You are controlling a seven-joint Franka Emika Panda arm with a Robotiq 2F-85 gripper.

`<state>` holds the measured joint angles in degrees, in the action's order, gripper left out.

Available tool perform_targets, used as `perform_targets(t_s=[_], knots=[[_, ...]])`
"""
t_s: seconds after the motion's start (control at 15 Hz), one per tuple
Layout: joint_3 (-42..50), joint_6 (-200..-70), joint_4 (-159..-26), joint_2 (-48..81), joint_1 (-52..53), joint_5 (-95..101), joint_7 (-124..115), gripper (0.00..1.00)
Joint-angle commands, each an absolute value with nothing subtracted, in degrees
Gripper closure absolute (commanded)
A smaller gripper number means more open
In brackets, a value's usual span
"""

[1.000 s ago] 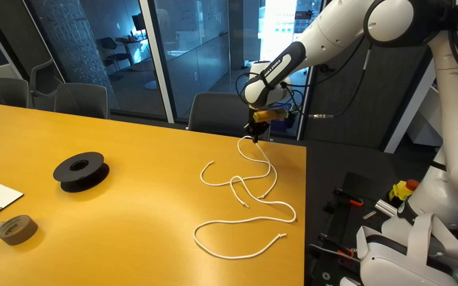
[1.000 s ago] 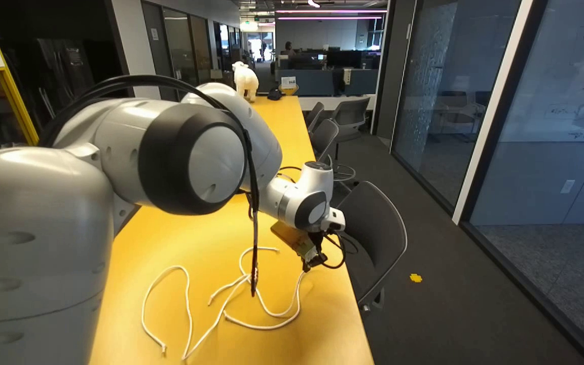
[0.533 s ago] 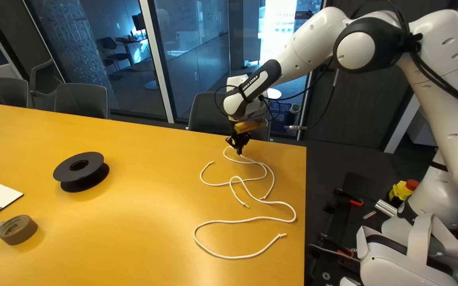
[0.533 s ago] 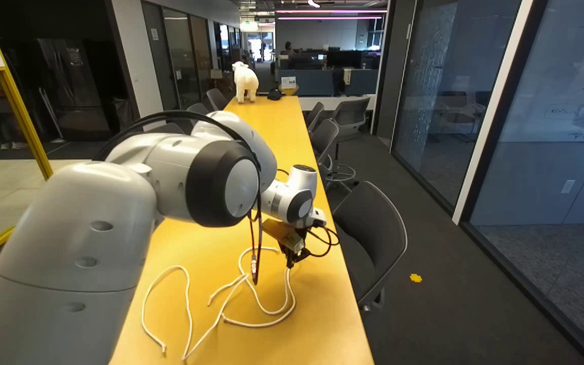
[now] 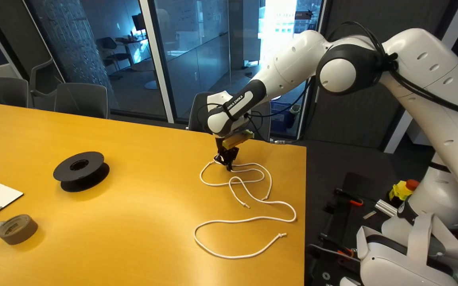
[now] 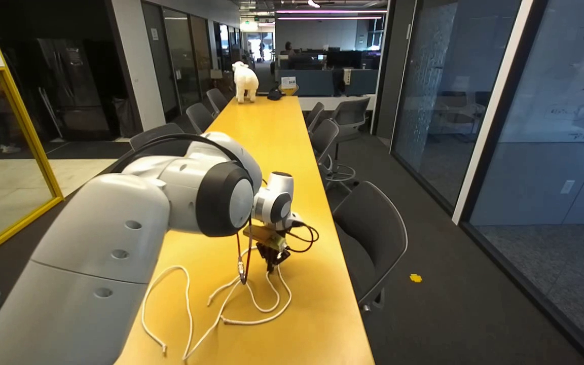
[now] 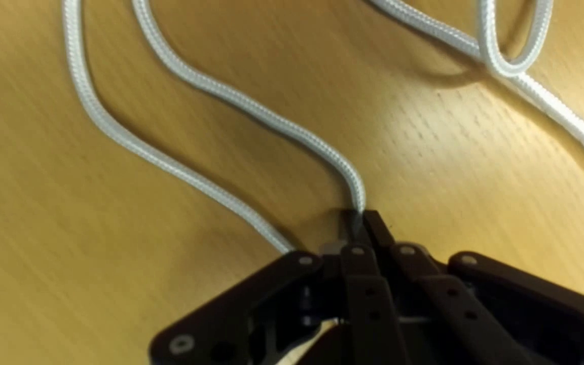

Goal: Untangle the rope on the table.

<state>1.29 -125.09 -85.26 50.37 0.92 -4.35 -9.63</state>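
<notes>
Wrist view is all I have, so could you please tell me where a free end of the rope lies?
Observer: In an exterior view, one end of the rope lies near an edge of the table.
Operator: Thank you; is anything else on the table?
Observer: Yes, a black spool sits apart from the rope.
Operator: And is there a chair close by?
Observer: Yes, a grey chair stands along the long side nearer the gripper.
</notes>
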Motion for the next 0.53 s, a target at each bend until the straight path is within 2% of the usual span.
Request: perform_targets(t_s=[0.0,0.47], knots=[[0.8,-122.5,-81.3,53.0,2.3,-2.3,-7.7,0.97],[3.1,-121.7,-78.5,55.5,3.1,0.8,-9.6,0.97]])
